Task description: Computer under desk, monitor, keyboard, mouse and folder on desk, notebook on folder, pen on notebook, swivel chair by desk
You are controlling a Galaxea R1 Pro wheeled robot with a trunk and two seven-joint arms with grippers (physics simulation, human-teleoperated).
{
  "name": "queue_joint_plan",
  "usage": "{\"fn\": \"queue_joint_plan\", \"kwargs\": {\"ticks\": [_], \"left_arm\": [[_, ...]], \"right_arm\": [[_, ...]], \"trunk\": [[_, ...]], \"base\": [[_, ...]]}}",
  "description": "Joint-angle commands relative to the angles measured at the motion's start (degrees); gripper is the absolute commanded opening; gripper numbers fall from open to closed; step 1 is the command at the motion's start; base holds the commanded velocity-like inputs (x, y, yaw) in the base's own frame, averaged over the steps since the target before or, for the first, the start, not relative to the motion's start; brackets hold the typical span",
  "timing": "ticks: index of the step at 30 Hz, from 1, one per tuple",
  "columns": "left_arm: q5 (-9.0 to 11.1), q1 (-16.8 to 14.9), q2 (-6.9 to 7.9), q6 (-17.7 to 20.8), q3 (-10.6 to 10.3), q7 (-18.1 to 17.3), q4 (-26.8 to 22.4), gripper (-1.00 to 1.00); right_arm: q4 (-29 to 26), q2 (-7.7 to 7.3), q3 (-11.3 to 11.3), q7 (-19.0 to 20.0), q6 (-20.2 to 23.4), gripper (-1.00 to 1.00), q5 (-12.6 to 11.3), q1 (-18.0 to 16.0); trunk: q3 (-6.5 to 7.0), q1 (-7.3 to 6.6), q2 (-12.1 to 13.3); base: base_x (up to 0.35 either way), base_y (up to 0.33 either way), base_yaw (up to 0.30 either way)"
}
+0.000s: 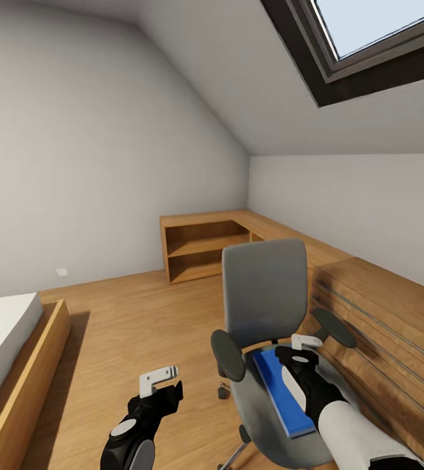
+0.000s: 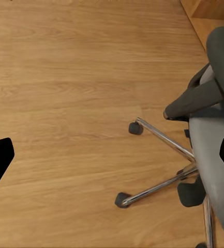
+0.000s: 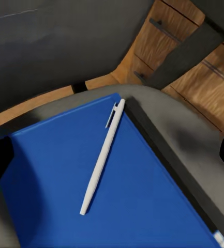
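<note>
Little of the task appears done. The folder [image 1: 278,391] lies on the swivel chair [image 1: 264,294] seat, pen [image 3: 102,157] resting on it. Right gripper [image 1: 305,341] hovers above, jaws spread, empty; left gripper [image 1: 158,379] open over bare floor. Wooden drawer fronts [image 1: 381,339] crowd the chair's side.

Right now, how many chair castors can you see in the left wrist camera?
3. One castor sits at the end of the upper chrome leg, another castor at the end of the lower leg. A third shows at the bottom edge; the swivel chair seat likely hides the rest.
</note>
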Motion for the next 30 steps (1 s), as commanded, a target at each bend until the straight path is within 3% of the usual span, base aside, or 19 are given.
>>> {"fn": "queue_joint_plan", "kwargs": {"ticks": [1,6,7,12,30], "left_arm": [[0.61,-0.05,0.01,0.1,-0.03,0.57,-0.07,1.0],[0.66,-0.05,0.01,0.03,0.92,0.69,-0.34,1.0],[0.71,-0.05,-0.04,0.02,3.78,0.67,-0.45,1.0],[0.74,-0.05,-0.07,0.01,6.06,0.66,-0.88,1.0],[0.75,-0.05,-0.08,0.01,6.42,0.66,-1.12,1.0]], "right_arm": [[0.07,-0.05,0.49,-0.47,0.34,1.0,-0.54,-0.03],[1.0,-0.03,0.38,-0.41,0.34,1.0,-1.91,-0.04],[1.09,-0.03,0.39,-0.18,0.34,1.0,-3.53,-0.04],[1.09,-0.02,0.39,0.02,0.34,1.0,-4.26,-0.05],[0.71,0.15,0.36,0.04,0.34,1.0,-4.41,-0.05]], "trunk": [[-0.06,0.0,-0.03],[-0.06,0.0,-0.03],[-0.06,0.0,-0.03],[-0.42,0.44,-0.84],[-3.65,4.39,-8.06]], "base": [[0.017,0.0,0.0],[0.004,0.0,0.0],[0.0,0.0,0.0],[0.0,0.0,0.0],[0.0,0.0,0.0]]}}
